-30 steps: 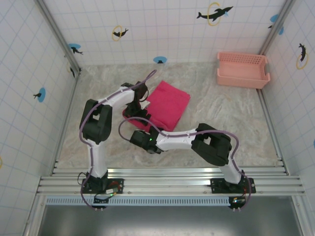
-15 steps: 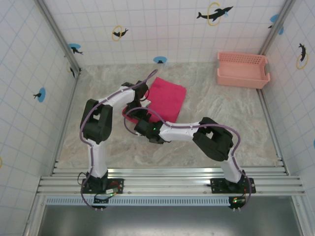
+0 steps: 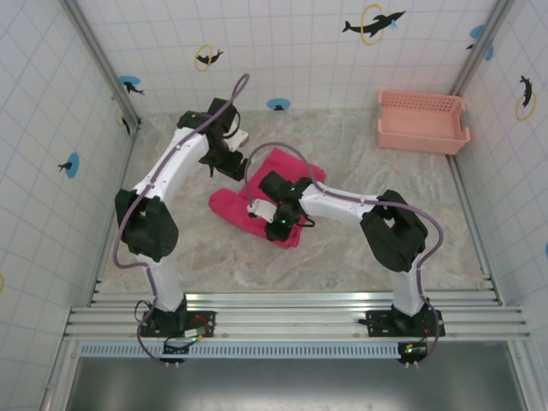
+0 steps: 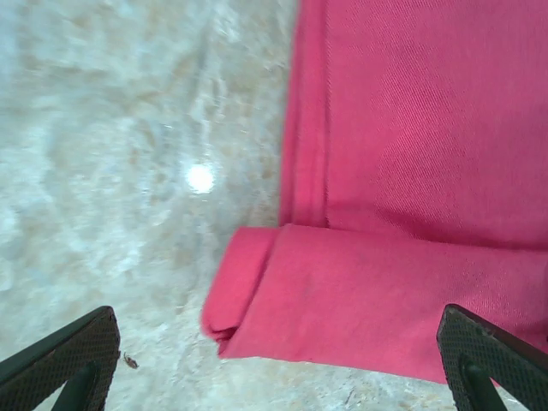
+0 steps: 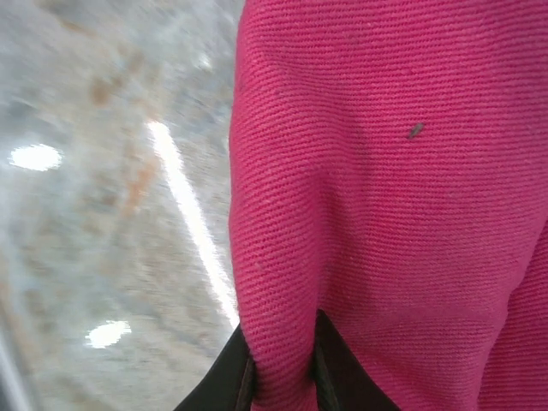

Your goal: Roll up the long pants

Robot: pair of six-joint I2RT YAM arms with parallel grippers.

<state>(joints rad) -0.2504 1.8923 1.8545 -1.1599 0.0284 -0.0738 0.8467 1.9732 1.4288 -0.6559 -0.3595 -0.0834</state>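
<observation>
Two robot arms are working over the long pants (image 3: pixel 231 204), the bright magenta garment that is lying bunched on the marbled table (image 3: pixel 368 223), well apart from the salmon-pink basket (image 3: pixel 424 120) and to its left, nearer the arms' bases. The basket itself is sitting in the far right corner against the tiled wall.

The right gripper (image 3: pixel 261 214) is reaching across to the side of the cloth nearer the arms' bases. Its wrist camera shows the right gripper (image 5: pixel 282 377) pinching a fold of the pants (image 5: pixel 377 171), the dark fingers (image 5: pixel 244 377) pressing in on either side of the pink weave.

The left gripper (image 3: pixel 229 163) is pointing down at the corner of the garment farthest left of the basket. Seen from its own wrist, the left gripper (image 4: pixel 274 360) is hanging spread wide, with one black fingertip (image 4: pixel 64 360) showing at each lower corner of the view and nothing between them. Below it, the pants (image 4: pixel 411 154) are showing a thick turned-over band of cloth lying across flatter, seamed layers, with bare marble beside it on the side away from the basket.
</observation>
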